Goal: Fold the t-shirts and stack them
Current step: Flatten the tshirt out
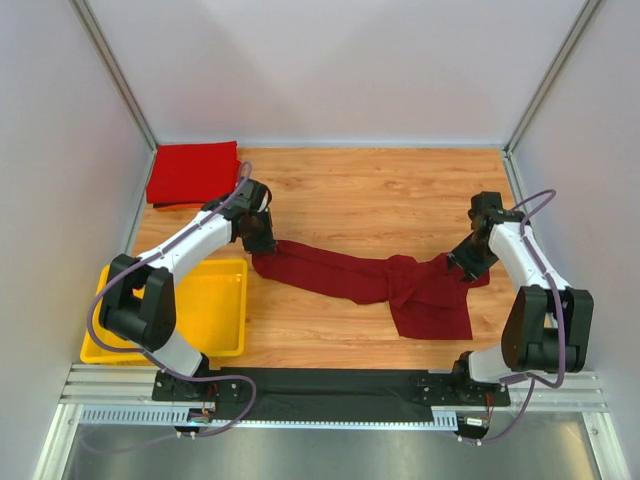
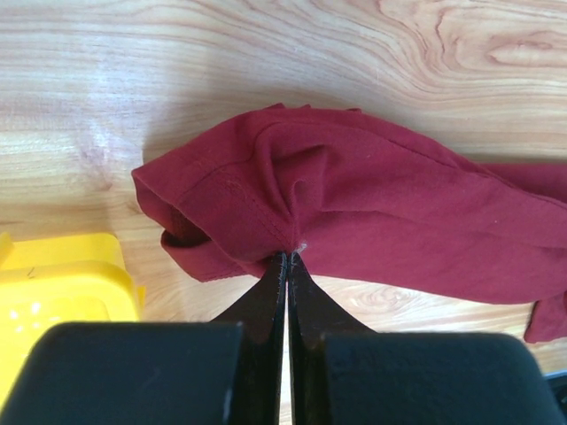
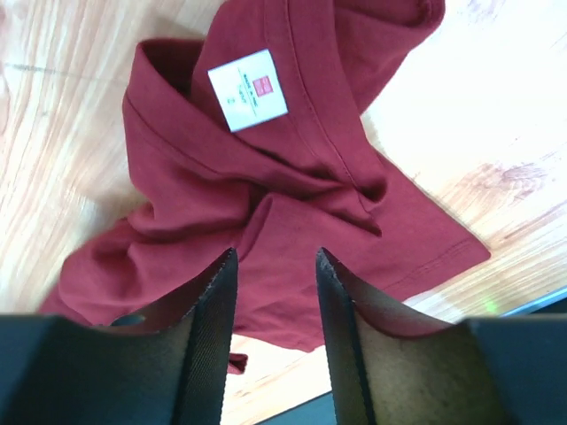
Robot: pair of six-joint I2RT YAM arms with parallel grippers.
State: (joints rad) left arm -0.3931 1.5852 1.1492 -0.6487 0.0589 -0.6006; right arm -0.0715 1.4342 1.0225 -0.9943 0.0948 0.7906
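The dark maroon t-shirt [image 1: 400, 285] lies stretched and rumpled across the middle of the wooden table. My left gripper [image 1: 259, 240] is shut on its left end, pinching a fold of cloth [image 2: 292, 199] between the tips. My right gripper [image 1: 466, 262] is open above the shirt's right end; cloth [image 3: 283, 195] with a white label [image 3: 248, 89] lies under the spread fingers [image 3: 213, 301], which hold nothing. The brighter red t-shirt [image 1: 192, 171] lies folded in the far left corner.
A yellow plastic tray [image 1: 228, 310] stands at the near left, its corner [image 2: 62, 283] showing in the left wrist view. White walls close in the table on three sides. A black rail [image 1: 330, 385] runs along the near edge.
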